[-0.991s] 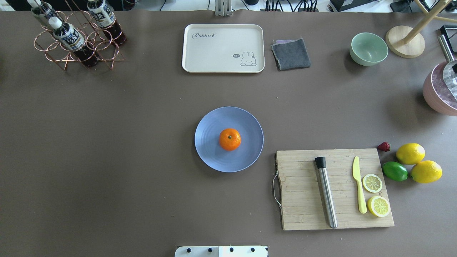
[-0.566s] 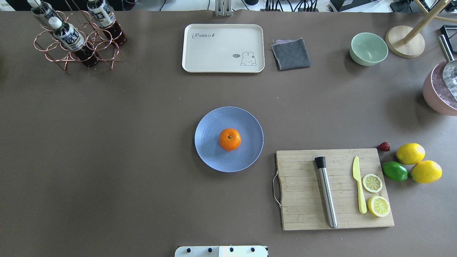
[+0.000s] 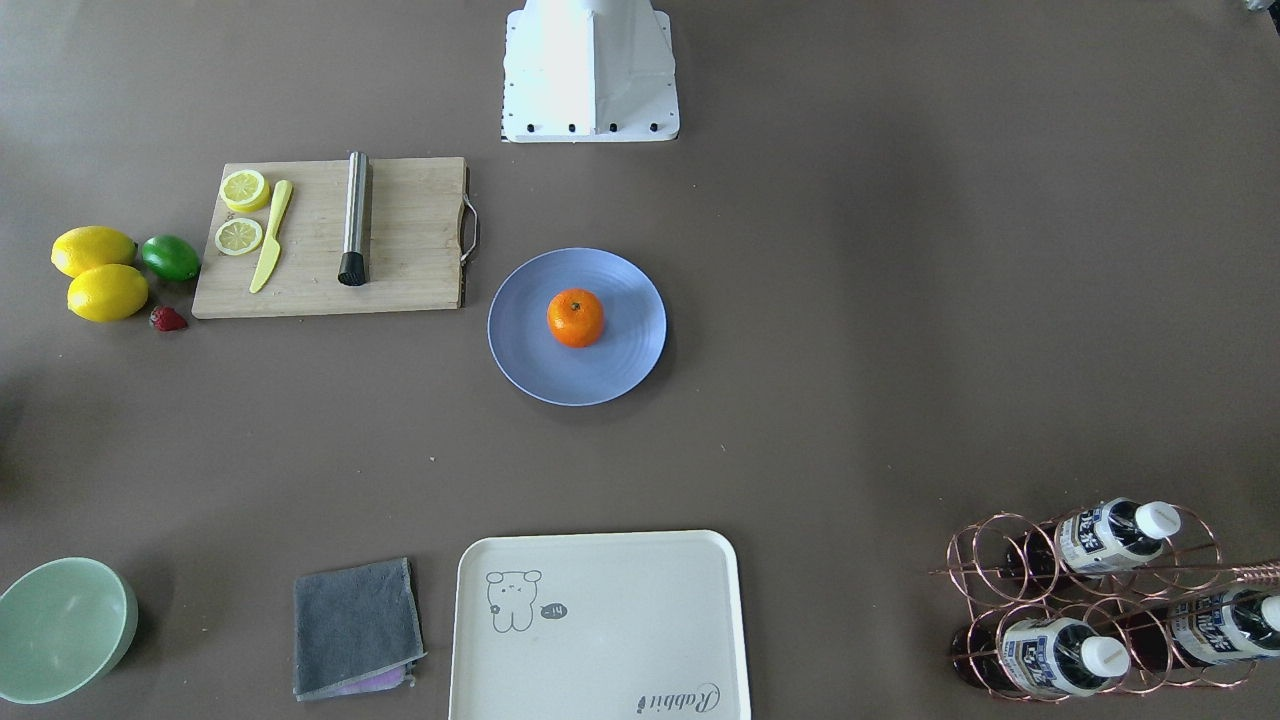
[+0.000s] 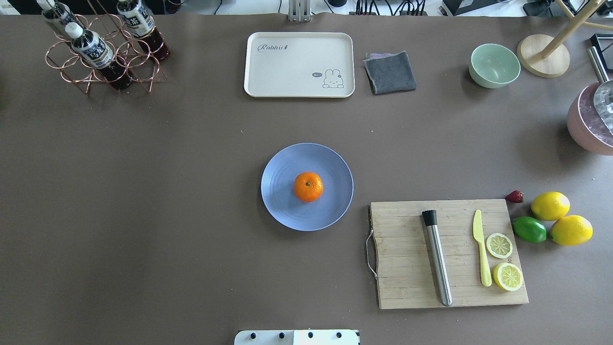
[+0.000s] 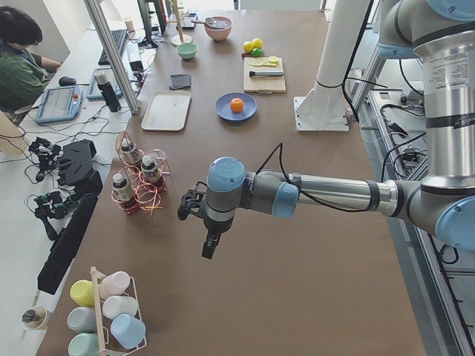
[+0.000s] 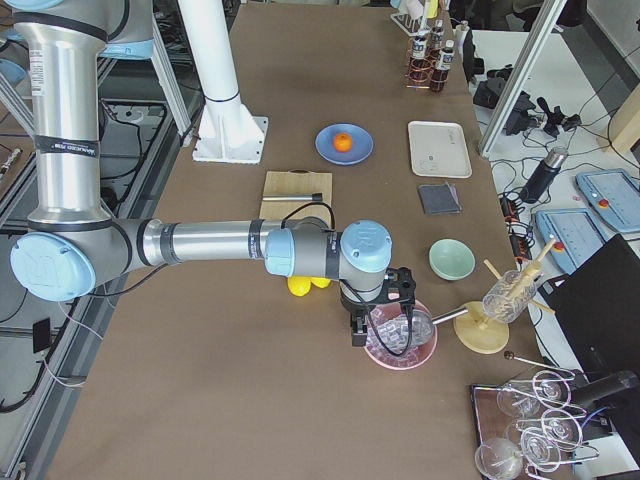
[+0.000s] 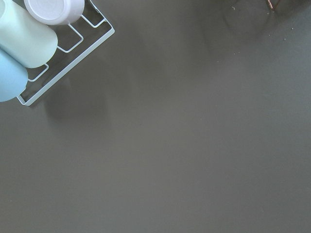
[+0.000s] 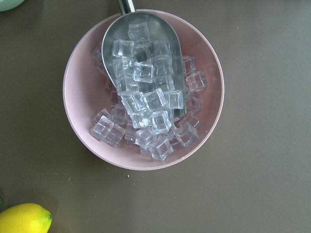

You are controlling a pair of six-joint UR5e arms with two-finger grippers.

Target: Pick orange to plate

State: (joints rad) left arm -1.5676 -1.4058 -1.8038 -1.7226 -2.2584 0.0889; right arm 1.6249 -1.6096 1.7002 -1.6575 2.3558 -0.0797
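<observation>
Shows no change from a second ago, with the orange [image 4: 308,187] resting stem-up at the middle of the plate [image 4: 282,206] on the table [image 4: 143,191], so reads as finished, with the left gripper [image 5: 190,208] and right gripper [image 6: 385,302] hanging well away, opening impossible to tell.

Matt plate [image 4: 282,203], glossy dimpled orange [image 4: 308,187], bare wooden board [image 4: 402,268], brushed-metal rod [image 4: 438,261], fuzzy grey cloth [image 4: 390,73]

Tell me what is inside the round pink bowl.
Clear ice cubes fill the pink bowl, with a silver metal scoop lying among them. The bowl's floor is hidden under the ice.
</observation>
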